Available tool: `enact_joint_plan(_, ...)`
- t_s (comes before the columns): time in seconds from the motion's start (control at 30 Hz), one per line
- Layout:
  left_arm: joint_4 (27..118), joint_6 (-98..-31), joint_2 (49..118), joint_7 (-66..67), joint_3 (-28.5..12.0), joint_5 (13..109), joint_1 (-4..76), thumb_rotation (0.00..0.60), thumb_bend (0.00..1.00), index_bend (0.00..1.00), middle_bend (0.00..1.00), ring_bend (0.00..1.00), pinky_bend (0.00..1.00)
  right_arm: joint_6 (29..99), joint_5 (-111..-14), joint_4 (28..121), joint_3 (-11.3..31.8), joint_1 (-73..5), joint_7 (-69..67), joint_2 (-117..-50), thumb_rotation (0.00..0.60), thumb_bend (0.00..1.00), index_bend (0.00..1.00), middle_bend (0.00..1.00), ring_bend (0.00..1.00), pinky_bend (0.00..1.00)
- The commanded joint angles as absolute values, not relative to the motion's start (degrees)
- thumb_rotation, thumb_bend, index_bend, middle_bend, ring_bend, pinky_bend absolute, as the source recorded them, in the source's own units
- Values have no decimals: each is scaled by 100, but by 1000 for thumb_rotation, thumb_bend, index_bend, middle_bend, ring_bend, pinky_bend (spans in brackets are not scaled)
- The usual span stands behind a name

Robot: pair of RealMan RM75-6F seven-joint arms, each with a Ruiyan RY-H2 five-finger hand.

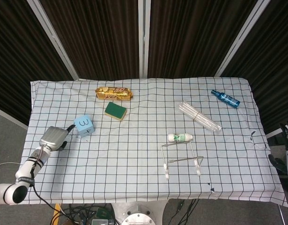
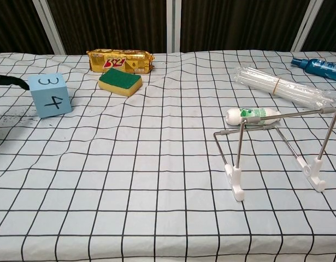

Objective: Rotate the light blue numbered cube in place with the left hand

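A gold-wrapped biscuit pack (image 1: 114,93) lies at the back of the checked cloth covering the surface (image 1: 134,154), a green-and-yellow sponge (image 1: 115,111) just in front. Toward the right lie a clear sleeve of straws (image 1: 198,116), a blue spray bottle (image 1: 225,98), a small white bottle (image 1: 180,137) and a wire stand (image 1: 181,160).

Checked tablecloth (image 1: 134,154) carries cube (image 1: 84,125), sponge (image 1: 115,111), bottles (image 1: 180,137).

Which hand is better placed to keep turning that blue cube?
The left hand: its fingers reach right up to the blue cube. The right hand barely shows at the right table edge.
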State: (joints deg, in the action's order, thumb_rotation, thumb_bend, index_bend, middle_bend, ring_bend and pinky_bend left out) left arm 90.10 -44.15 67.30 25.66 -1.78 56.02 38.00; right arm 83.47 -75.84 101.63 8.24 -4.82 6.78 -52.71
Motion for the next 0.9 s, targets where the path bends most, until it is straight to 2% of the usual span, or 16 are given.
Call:
enact_joint_plan(0.03, 8962, -4347, 6693, 2493, -185, 5582, 3851, 600, 485, 68, 866, 879, 865, 8346, -7583, 10164, 824, -484, 684, -5272, 600, 182, 0, 0, 0, 0)
enact_joint_plan(0.63, 8185, -3825, 6961, 2307, -171, 5534, 4347, 600, 486, 65, 865, 877, 865, 8365, -7527, 10223, 827, -482, 798, -5246, 600, 182, 0, 0, 0, 0)
enact_joint_plan(0.9, 8212, -4264, 6914, 2703, -151, 5221, 4413, 600, 486, 65, 861, 876, 865, 8374, -7491, 10182, 841, -474, 755, -5250, 600, 182, 0, 0, 0, 0)
